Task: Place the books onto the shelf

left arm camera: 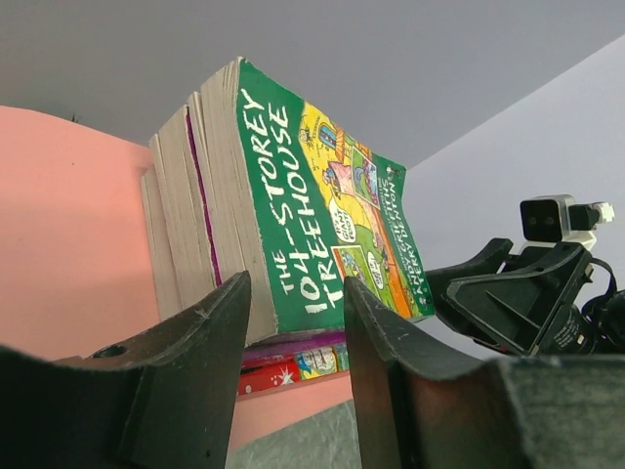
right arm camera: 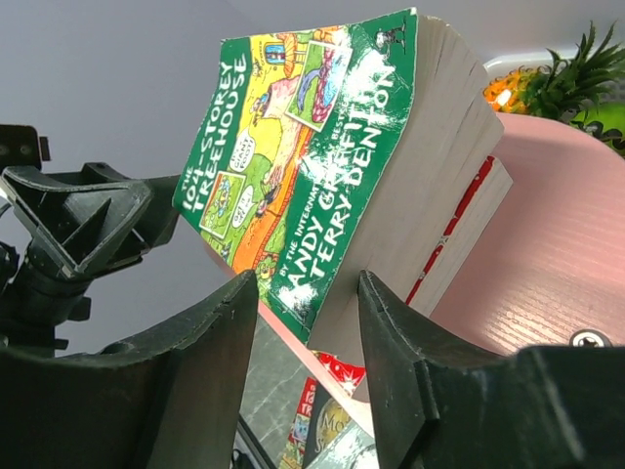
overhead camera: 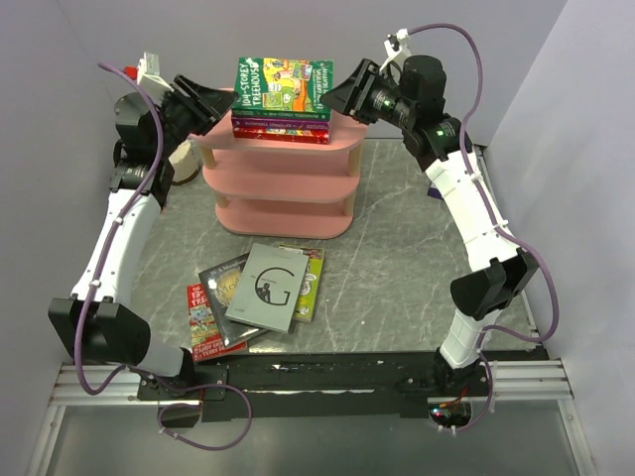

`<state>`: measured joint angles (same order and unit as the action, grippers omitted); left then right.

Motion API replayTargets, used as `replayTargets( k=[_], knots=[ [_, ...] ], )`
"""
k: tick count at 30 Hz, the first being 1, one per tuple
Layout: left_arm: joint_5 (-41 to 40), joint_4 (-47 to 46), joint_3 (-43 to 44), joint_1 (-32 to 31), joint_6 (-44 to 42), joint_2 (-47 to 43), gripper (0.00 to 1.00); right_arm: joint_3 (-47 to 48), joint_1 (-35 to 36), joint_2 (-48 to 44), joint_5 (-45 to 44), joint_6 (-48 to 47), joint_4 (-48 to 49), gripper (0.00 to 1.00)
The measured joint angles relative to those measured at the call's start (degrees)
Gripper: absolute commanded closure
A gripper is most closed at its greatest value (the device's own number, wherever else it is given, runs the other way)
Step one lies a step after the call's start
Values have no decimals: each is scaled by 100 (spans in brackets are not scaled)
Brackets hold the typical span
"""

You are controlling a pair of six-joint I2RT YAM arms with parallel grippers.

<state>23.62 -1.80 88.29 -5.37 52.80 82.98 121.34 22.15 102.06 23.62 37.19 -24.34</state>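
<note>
Three stacked books (overhead camera: 283, 99) are lying on the top board of the pink shelf (overhead camera: 288, 193) at the far side, green one uppermost, with the left tool (overhead camera: 216, 107) and right tool (overhead camera: 342, 99) hovering just beside the stack's left and right ends, jaws parted and gripping nothing. Four loose books (overhead camera: 213, 317) are waiting on the counter (overhead camera: 397, 268) near the arm bases, so the placing step is seemingly finishing. Next, one arm is needing to pull clear and reach down for the grey book (overhead camera: 266, 286) on top.

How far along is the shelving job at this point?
Done: a stack of three, green book on top, sits on the shelf's top tier. In hand: nothing; the left gripper and right gripper flank it, open. Left: four books on the table.
</note>
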Motion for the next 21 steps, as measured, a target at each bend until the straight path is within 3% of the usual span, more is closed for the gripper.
replayTargets(
  k=[9,13,21],
  knots=[
    [52,28,0,85,2,-118,46,-92,0,-4,7,0,26,44],
    [50,46,0,129,4,-138,40,-155,-2,-37,11,0,31,43],
    [-321,306,-186,245,26,-382,33,-927,-46,-542,-26,42,94,40]
  ],
)
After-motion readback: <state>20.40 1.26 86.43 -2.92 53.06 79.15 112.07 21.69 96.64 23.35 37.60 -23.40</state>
